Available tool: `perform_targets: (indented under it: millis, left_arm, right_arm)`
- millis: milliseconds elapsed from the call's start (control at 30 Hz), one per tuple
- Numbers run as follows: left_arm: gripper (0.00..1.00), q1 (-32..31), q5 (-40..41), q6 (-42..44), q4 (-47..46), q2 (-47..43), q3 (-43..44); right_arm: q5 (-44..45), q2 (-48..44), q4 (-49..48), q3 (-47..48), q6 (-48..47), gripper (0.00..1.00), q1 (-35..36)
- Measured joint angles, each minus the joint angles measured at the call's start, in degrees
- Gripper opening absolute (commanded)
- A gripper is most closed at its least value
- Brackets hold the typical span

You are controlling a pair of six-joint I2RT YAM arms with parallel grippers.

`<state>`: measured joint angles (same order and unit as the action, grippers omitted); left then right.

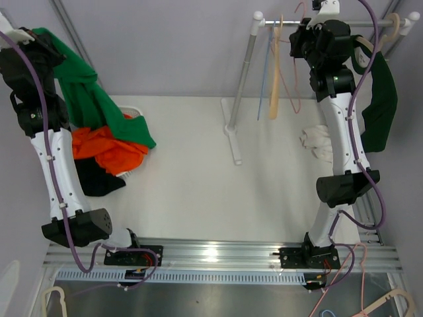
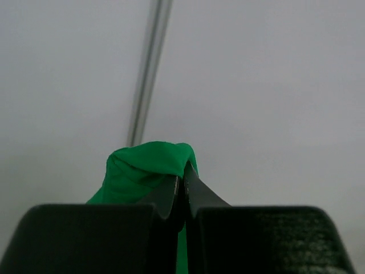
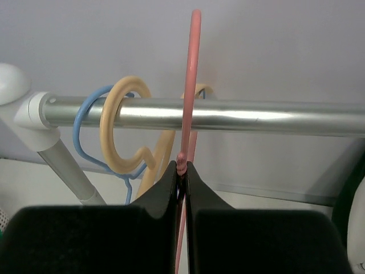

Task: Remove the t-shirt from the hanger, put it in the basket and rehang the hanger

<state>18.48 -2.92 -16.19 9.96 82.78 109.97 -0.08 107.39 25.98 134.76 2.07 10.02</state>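
Observation:
The bright green t-shirt [image 1: 89, 99] hangs from my left gripper [image 1: 36, 36], raised high at the far left; its lower end drapes onto the clothes pile below. In the left wrist view the jaws [image 2: 183, 182] are shut on a fold of the green t-shirt [image 2: 145, 165]. The pink wire hanger [image 1: 295, 79] is held up bare at the metal rail [image 1: 357, 23] at the back right. My right gripper [image 1: 299, 38] is shut on it. In the right wrist view the fingers [image 3: 181, 168] pinch the pink hanger [image 3: 195, 57] just under the rail [image 3: 256, 117].
An orange garment [image 1: 109, 148] and a black one [image 1: 99, 178] lie in a white basket at the left. A blue hanger [image 1: 264, 72] and a beige hanger [image 1: 274, 72] share the rail. A dark green garment [image 1: 380, 105] hangs at its right end. White cloth [image 1: 317, 142] lies below.

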Motion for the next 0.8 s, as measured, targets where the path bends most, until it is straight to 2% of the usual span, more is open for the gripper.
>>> perform_targets:
  millis: [100,267,433,533,633,700,733,800]
  left_arm:
    - [0.01,2.3,3.1,-2.0,-1.3,-1.9,-4.6]
    - [0.01,2.7,7.3,-7.5,0.1,-6.6,-13.1]
    - [0.01,2.7,7.5,-13.9,0.9,-9.4,-21.6]
    - [0.01,2.7,7.6,-15.9,0.9,-10.4,-29.0]
    - [0.02,2.6,8.5,-17.0,3.4,-9.3,-32.9]
    - [0.07,2.7,9.0,-17.7,5.0,-8.0,-33.0]
    - [0.19,2.7,9.1,-18.0,5.4,-7.5,-32.9]
    - [0.27,2.6,9.0,-18.9,7.2,-6.1,-32.0]
  right_arm:
    - [-0.9,0.7,0.2,-0.2,0.3,0.00,0.1]
    - [-1.9,1.1,0.3,-0.7,0.9,0.00,0.3]
    - [-2.1,1.1,0.3,-1.8,0.9,0.00,0.8]
    - [-2.2,1.0,0.1,-3.6,0.9,0.00,1.6]
    - [-2.4,1.0,0.2,-4.9,0.8,0.00,2.5]
    - [-2.4,1.0,0.3,-5.0,0.8,0.01,2.8]
    - [-2.4,1.0,0.3,-5.0,0.9,0.06,2.9]
    - [-2.4,1.0,0.3,-5.0,0.9,0.06,3.1]
